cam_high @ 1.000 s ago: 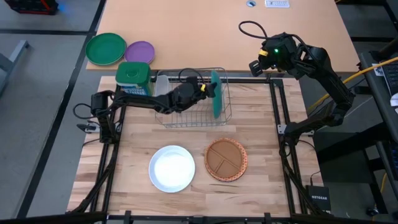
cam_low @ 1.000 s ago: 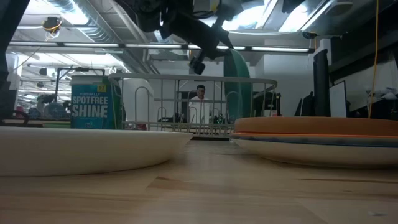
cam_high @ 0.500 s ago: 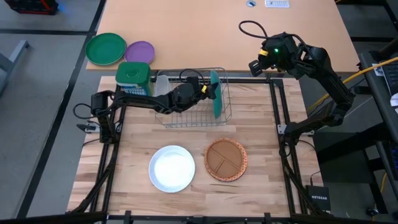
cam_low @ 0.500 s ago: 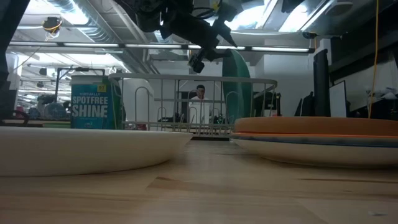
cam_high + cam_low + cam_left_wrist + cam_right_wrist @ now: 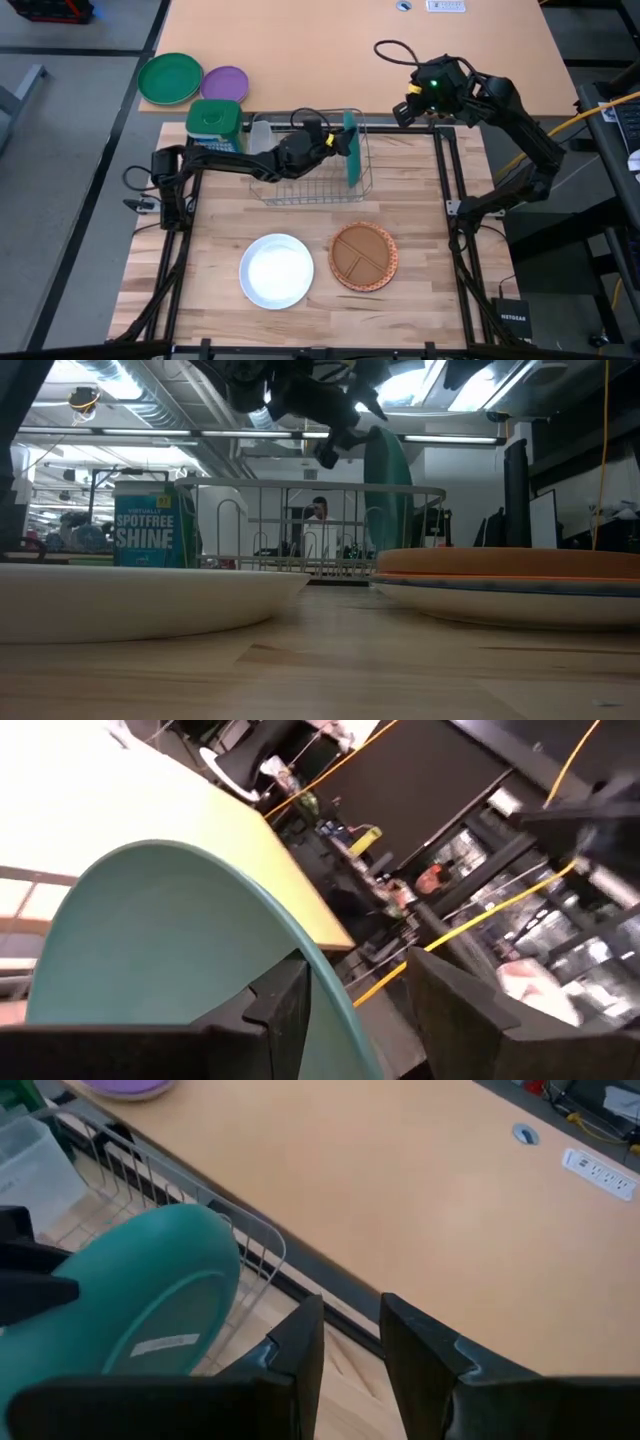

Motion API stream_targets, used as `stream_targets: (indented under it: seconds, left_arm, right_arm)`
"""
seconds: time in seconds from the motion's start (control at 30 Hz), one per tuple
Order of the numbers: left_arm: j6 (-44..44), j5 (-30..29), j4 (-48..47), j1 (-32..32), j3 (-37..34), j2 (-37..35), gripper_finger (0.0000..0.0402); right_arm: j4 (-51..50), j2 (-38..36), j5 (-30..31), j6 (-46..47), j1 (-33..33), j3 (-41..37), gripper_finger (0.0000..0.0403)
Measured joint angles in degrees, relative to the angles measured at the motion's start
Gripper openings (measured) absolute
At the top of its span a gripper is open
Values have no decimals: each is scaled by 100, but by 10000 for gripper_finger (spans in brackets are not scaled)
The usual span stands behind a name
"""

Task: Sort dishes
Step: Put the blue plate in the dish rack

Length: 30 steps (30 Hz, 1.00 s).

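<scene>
A teal plate [image 5: 350, 150] stands on edge at the right end of a wire dish rack [image 5: 300, 185], its lower rim down among the wires. My left gripper [image 5: 350, 1010] reaches level over the rack from the table's left side. It is open, with one finger on each side of the plate's upper rim [image 5: 335, 995]. A white plate [image 5: 276, 270] lies flat near the front edge. Beside it a brown divided plate [image 5: 362, 256] lies on an orange-red patterned plate [image 5: 393, 266]. My right gripper [image 5: 350, 1340] hangs open and empty, high over the far right corner. My left gripper stands open astride the teal plate's upper rim [image 5: 335, 995], coming level from the table's left. One finger [image 5: 280, 1010] lies close against the plate's face; I cannot tell whether it touches. The other finger [image 5: 455, 1010] is clear of the rim.
A green "Spotfree Shine" box [image 5: 215, 122] and a clear tub [image 5: 260, 130] stand at the rack's left end. A bright green plate [image 5: 170, 78] and a small purple plate [image 5: 225, 83] lie on the tan table beyond. A person [image 5: 320, 510] shows far behind the rack.
My left gripper's fingers have spread apart at the teal plate's rim, and the wrist has rolled a little. The plate leaned before and now stands more upright in the rack, its lower rim staying where it was.
</scene>
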Motion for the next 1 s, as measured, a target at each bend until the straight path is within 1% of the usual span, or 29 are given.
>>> stream_targets:
  seconds: [0.27,0.53,0.7,0.9,1.0]
  left_arm:
    - [639,18,57,64,52,319,155]
    - [1680,573,277,47,54,509,155]
    - [2028,596,269,53,54,519,155]
    - [2571,824,311,38,50,528,155]
    - [2735,829,310,14,47,528,155]
  right_arm:
    - [-38,252,-158,-2,0,0,104]
    - [-25,377,-376,-42,0,0,104]
    - [93,499,-972,-167,-2,0,104]
    - [777,795,-1649,-410,0,2,104]
    - [1092,992,-2050,-509,0,2,104]
